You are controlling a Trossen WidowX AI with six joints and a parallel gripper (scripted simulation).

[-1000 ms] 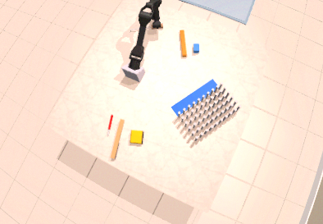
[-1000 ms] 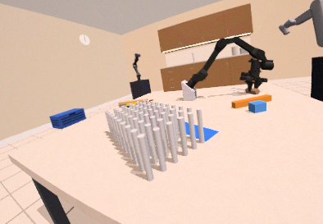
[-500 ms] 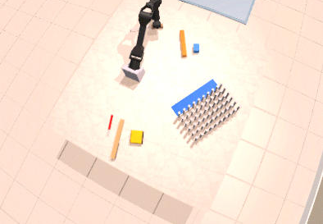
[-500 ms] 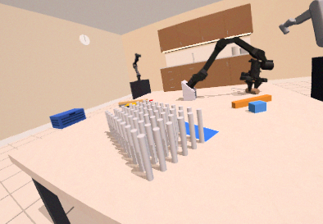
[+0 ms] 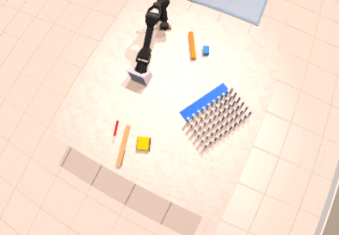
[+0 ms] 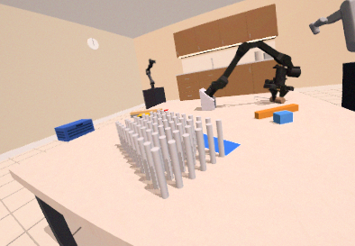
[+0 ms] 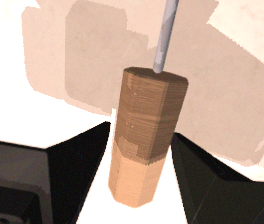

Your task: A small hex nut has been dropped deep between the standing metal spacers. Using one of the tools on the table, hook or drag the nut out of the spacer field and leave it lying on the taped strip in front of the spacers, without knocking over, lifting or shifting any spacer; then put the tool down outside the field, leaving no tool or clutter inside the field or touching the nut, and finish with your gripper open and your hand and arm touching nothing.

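My claw [image 5: 165,26] [image 6: 278,95] [image 7: 141,132] was open around the tool's wooden handle [image 5: 169,27] [image 6: 280,100] [image 7: 147,115], its rod [image 7: 165,37] pointing toward twelve in the wrist view, while overhead the spacers [image 5: 220,119] [image 6: 188,155] stood at my five o'clock, blue strip [image 5: 203,101] [image 6: 222,145] on their eleven o'clock side, nut indiscernible.

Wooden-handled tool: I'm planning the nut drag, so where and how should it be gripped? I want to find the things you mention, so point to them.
Probably best mid-handle [image 5: 169,27] [image 6: 280,100] [image 7: 147,117], from above, fingers closing across its width. It lies on its side, and the thick, faceted handle offers opposing faces; the metal rod [image 5: 140,31] [image 7: 165,37] is much thinner and should stay free for reaching.
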